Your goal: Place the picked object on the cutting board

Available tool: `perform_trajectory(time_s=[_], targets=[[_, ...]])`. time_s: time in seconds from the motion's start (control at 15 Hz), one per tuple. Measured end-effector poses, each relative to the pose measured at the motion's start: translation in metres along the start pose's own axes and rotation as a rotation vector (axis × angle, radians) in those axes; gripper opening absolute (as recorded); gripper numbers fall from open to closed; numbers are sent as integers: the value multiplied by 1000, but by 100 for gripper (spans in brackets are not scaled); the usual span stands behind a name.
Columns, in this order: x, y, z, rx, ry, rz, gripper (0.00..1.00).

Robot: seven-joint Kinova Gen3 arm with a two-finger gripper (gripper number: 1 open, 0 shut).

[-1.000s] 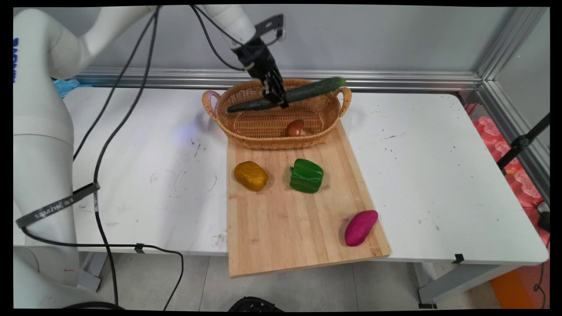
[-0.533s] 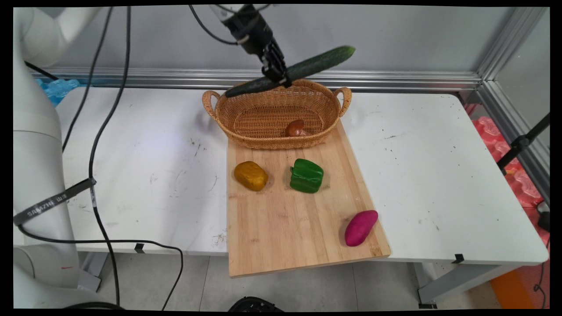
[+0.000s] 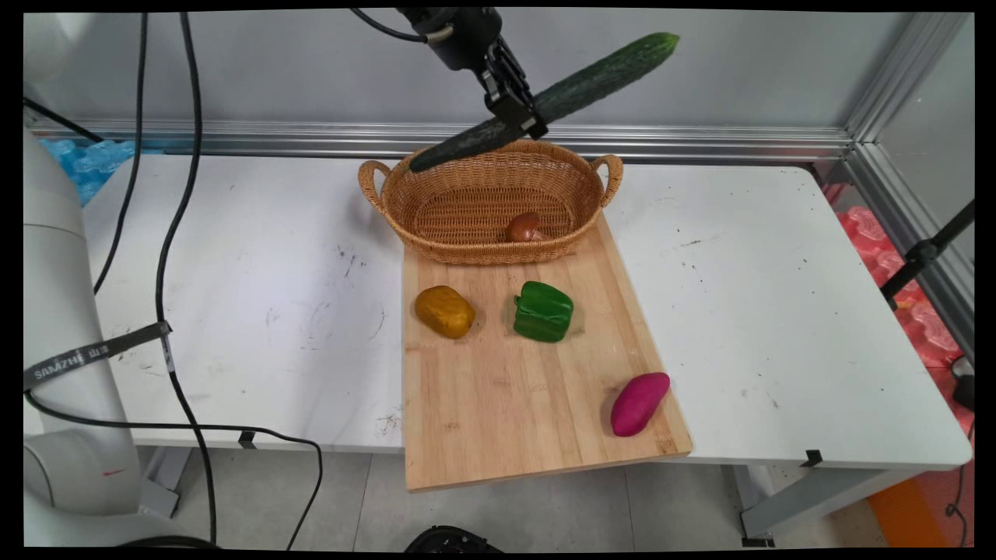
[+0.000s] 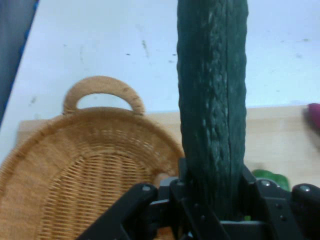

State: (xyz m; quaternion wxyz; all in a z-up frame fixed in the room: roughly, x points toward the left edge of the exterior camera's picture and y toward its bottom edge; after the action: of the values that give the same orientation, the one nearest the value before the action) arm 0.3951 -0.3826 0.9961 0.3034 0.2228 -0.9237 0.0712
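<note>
Dark green cucumber (image 3: 556,97) held aloft in the black gripper (image 3: 520,118), up over the wicker basket (image 3: 482,233).

Clamped near its middle between the closed fingers, the cucumber hung clear of everything — tilted, its lower end just above the basket's far rim and its upper end rising to the right against the wall. In the hand view the cucumber (image 4: 212,110) ran straight up from the gripper (image 4: 212,200), with the basket (image 4: 75,170) below and to the left. A small brown item (image 3: 523,227) lay inside the basket. The basket's near side rested on a wooden cutting board (image 3: 498,404), which carried a yellow-brown lump (image 3: 444,311), a green pepper (image 3: 542,311) beside it, and — well apart, near the right corner — a magenta sweet potato (image 3: 639,403). All stood on the white table (image 3: 778,311).
</note>
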Motion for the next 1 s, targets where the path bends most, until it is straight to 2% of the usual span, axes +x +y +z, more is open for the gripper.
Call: perform_trajectory(time_s=[0.53,1.0], targets=[[-6,80,1,-24,-76,-62,0],[-14,139,26,-41,-166,-126,0]])
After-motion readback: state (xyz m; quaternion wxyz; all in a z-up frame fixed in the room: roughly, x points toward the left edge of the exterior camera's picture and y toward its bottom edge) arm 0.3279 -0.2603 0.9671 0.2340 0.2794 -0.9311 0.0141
